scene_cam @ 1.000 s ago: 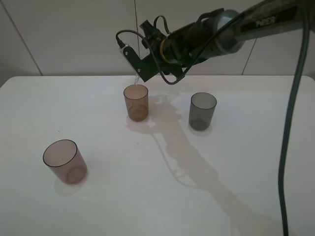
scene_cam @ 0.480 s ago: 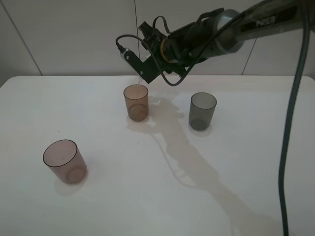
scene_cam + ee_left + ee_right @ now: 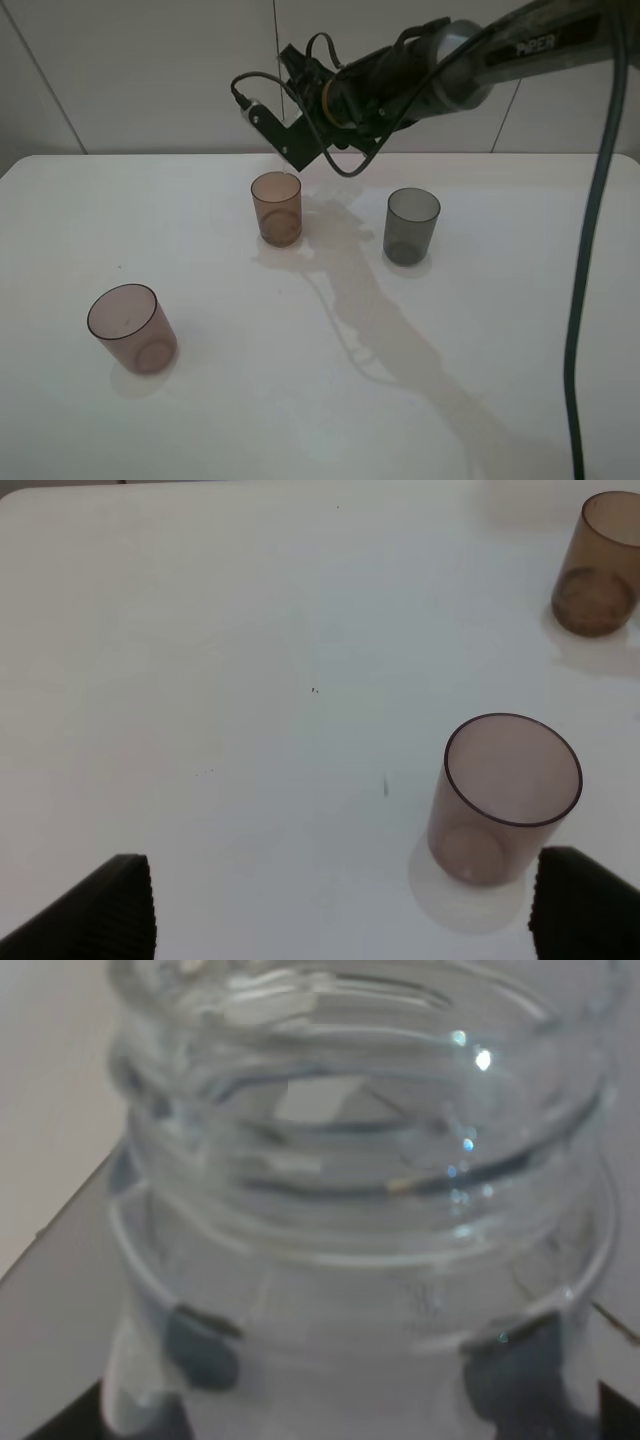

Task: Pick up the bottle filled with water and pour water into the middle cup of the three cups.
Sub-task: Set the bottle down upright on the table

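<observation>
Pick-up judged done. Clenched in right gripper (image 3: 288, 150): small clear plastic bottle (image 3: 330, 1210), tipped just above translucent amber plastic tumbler (image 3: 277, 208) (the middle one). Pouring judged underway; fill level not discernible. Left gripper (image 3: 340, 910) released, holding nothing, near mauve-brown tumbler (image 3: 505, 800). Smoky grey tumbler (image 3: 412, 226) standing apart. Left to do: finish pour.
</observation>
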### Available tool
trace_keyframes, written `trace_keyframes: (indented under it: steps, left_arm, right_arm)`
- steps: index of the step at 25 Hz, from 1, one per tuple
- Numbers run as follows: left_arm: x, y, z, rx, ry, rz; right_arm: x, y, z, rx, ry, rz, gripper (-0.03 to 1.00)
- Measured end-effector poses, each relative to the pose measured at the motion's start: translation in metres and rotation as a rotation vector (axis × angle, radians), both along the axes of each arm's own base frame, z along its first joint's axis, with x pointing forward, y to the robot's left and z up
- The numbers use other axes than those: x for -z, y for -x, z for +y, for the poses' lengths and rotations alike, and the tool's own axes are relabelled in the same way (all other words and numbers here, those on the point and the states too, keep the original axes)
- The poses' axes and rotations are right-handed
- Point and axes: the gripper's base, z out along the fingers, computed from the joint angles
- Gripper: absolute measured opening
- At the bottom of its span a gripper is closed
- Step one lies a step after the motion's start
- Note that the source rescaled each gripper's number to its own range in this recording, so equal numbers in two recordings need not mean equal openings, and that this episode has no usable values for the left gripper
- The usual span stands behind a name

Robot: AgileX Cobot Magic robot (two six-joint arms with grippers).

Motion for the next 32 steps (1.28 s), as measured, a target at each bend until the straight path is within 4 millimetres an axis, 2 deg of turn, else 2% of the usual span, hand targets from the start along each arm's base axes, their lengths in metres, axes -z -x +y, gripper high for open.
trace_keyframes:
  steps: [12,32]
  left_arm:
    - [0.0000,0.0000,0.0000,0.000,0.000,0.000]
    - [0.0000,0.0000,0.0000,0.000,0.000,0.000]
  right_arm:
    - [-0.0007,0.0043,0.0061,-0.025,0.059,-0.025,0.04]
    - [-0.0019,0.0034,0.0047,-0.053,0.153,-0.056,0.04]
